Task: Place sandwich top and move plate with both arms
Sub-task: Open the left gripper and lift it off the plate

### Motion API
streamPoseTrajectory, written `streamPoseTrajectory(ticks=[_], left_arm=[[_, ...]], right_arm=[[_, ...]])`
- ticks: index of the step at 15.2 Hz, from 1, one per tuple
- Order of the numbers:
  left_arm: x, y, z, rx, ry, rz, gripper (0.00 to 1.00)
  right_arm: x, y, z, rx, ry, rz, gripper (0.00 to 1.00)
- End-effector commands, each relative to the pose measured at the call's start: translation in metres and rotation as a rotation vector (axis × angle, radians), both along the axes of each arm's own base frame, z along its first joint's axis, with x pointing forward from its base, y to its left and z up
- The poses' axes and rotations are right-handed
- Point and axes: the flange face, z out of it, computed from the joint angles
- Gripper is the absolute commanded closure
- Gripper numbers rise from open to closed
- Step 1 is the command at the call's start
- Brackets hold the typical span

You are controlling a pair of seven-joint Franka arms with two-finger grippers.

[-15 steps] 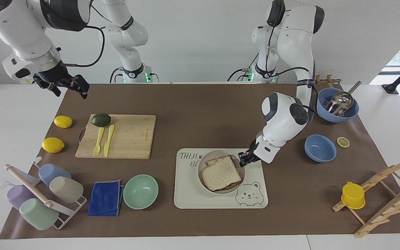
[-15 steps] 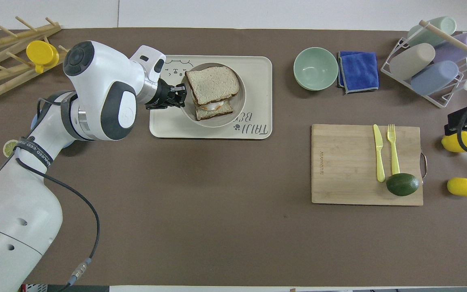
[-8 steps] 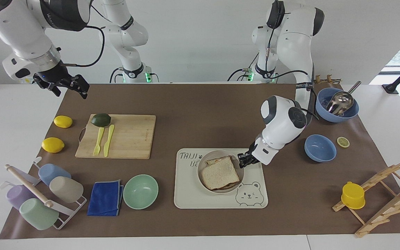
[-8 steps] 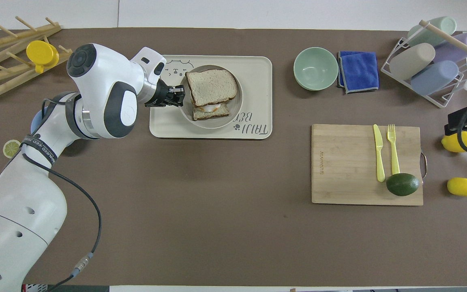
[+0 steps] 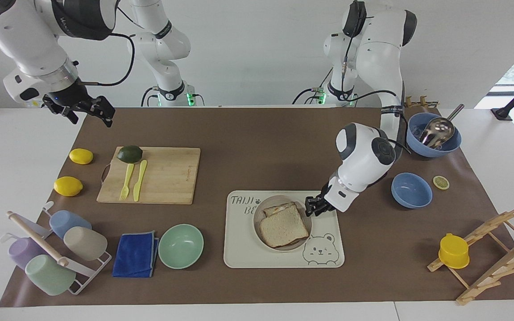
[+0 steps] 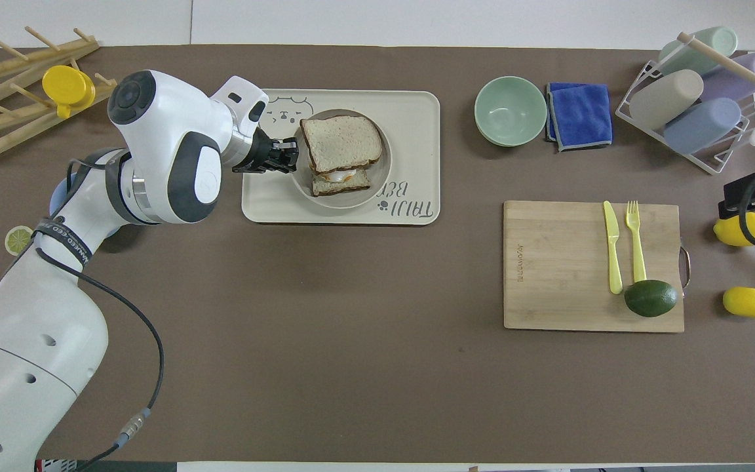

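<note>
We find the left tool at the rim of the plate, on its side toward the left arm's end of the bench; whether its fingers clamp the rim or merely touch it we cannot tell, since the arm's wrist hides part of them in the overhead view. The sandwich top lies on the plate over the toasted egg slice, skewed so that slice's nearer edge and a bit of egg show; its corner sits just beside the left tool. The plate rests on the bear-printed tray.

Against one second ago, we note the plate lower and more level, and the left tool slightly nearer the robots.

The right tool waits, raised over the bench edge near the lemons; overhead it is mostly cut off, fingers unreadable.
</note>
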Motion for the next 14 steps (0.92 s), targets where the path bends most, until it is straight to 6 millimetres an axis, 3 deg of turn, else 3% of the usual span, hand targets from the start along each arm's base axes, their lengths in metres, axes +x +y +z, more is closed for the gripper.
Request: streamPoseTrajectory(ticks=[1,5,12,14], left_arm=[[0.008,0.011,0.02,0.008,-0.027,-0.012,0.0],[0.011,0.049,0.076,0.021,-0.037,0.009,0.0],[-0.017,0.091,0.156,0.199,0.044,-0.061,0.0],[-0.028,0.095,0.191,0.219,-0.002,-0.06,0.0]], right_arm=[[-0.005,-0.001,0.001,0.033,0.0,0.005,0.0],[-0.005,-0.001,0.002,0.033,-0.002,0.005,0.0],[-0.005,-0.001,0.001,0.033,0.0,0.005,0.0],[-0.005,-0.001,0.001,0.033,0.0,0.005,0.0]])
